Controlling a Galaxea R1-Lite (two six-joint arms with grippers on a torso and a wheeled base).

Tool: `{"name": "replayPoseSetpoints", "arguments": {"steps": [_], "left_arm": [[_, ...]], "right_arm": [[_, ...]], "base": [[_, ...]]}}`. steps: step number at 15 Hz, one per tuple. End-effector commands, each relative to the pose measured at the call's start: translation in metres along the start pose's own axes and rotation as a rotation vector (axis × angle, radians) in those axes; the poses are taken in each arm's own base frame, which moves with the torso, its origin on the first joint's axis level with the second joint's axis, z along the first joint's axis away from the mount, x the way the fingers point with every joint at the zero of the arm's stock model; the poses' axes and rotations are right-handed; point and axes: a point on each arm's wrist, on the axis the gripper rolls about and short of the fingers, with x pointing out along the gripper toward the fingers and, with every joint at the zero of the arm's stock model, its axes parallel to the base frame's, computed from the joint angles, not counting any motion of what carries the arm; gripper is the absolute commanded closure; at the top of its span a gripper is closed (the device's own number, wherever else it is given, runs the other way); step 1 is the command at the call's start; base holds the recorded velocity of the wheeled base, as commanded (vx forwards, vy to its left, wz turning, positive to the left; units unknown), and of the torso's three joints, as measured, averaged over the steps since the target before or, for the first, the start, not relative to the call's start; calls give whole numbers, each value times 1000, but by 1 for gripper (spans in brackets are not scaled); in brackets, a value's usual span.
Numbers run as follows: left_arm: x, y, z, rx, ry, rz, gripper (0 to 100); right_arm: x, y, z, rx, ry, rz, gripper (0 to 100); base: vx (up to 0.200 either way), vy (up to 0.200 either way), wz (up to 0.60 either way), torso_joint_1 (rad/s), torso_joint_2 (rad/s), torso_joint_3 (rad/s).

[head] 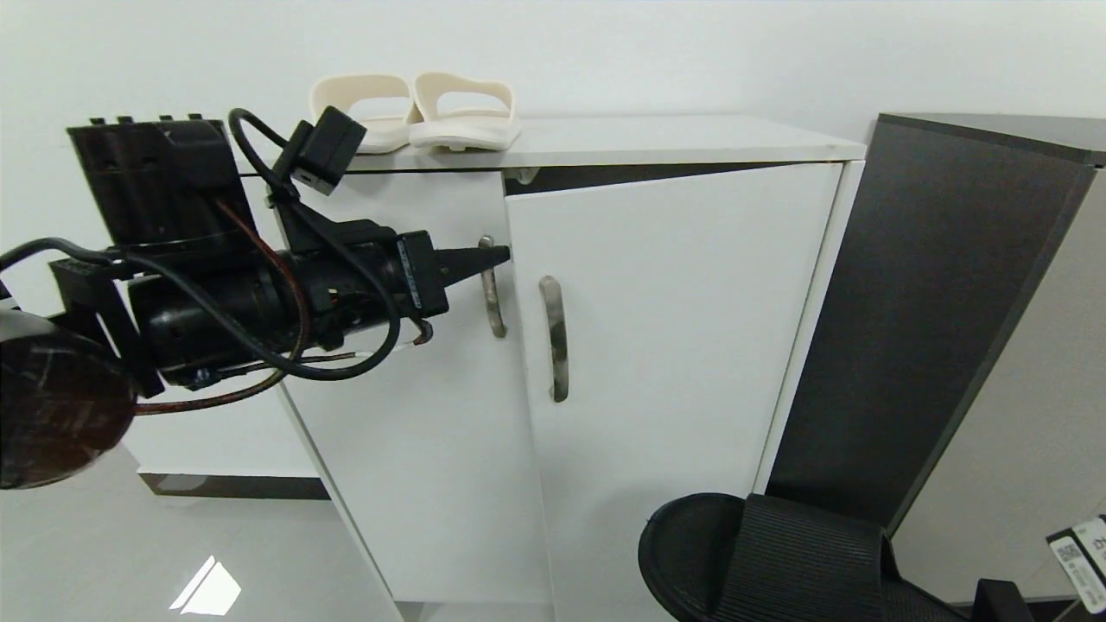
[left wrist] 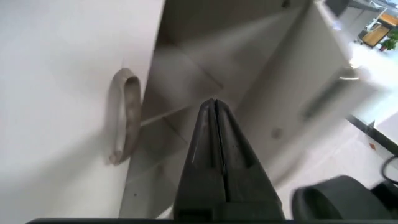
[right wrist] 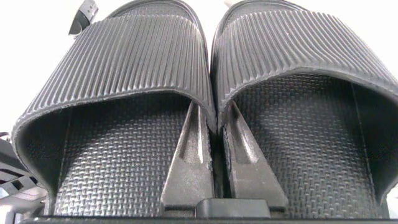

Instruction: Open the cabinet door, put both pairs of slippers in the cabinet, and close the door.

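facing a white cabinet [head: 674, 345]. black slippers [right wrist: 155, 68], inner walls pinched together by the right gripper [right wrist: 214, 155], could slip free. cream slippers [head: 415, 112] sit at the cabinet top's front left edge. left gripper [head: 499, 256], fingers pressed together beside the left door handle [head: 492, 298], may skid off it.

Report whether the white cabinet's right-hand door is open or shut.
Slightly open: a dark wedge shows above the white right-hand door, and the left wrist view shows shelves behind it.
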Motion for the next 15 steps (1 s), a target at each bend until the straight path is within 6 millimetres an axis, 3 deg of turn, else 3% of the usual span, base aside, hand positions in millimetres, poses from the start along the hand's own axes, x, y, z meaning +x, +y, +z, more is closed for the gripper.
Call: {"name": "replayPoseSetpoints", "arguments": {"steps": [1, 3, 6, 7, 9, 12, 15], "left_arm": [[13, 8, -16, -23, 53, 5, 100], [13, 1, -24, -28, 74, -16, 100], [-2, -47, -36, -3, 82, -173, 100], [-9, -53, -33, 2, 70, -192, 100], [-10, -53, -32, 1, 66, -190, 100], [-17, -33, -28, 1, 42, -103, 100], [-50, -27, -19, 28, -43, 51, 100]], "right_arm": [[0, 0, 0, 1, 1, 3, 100], [1, 2, -1, 1, 7, 15, 100], [-1, 7, -5, -5, 13, 43, 100], [-2, 8, -5, -7, 11, 51, 100], [-3, 9, -6, -8, 13, 55, 100], [-2, 9, -5, -2, 10, 55, 100], [17, 0, 18, 103, -27, -81, 100]], "base": [[-200, 0, 0, 2, 2, 2], [-200, 0, 0, 10, 2, 0], [-200, 0, 0, -1, 7, 1], [-200, 0, 0, -2, 7, 2], [-200, 0, 0, 5, 2, 2], [0, 0, 0, 0, 0, 0], [0, 0, 0, 0, 0, 0]]}}
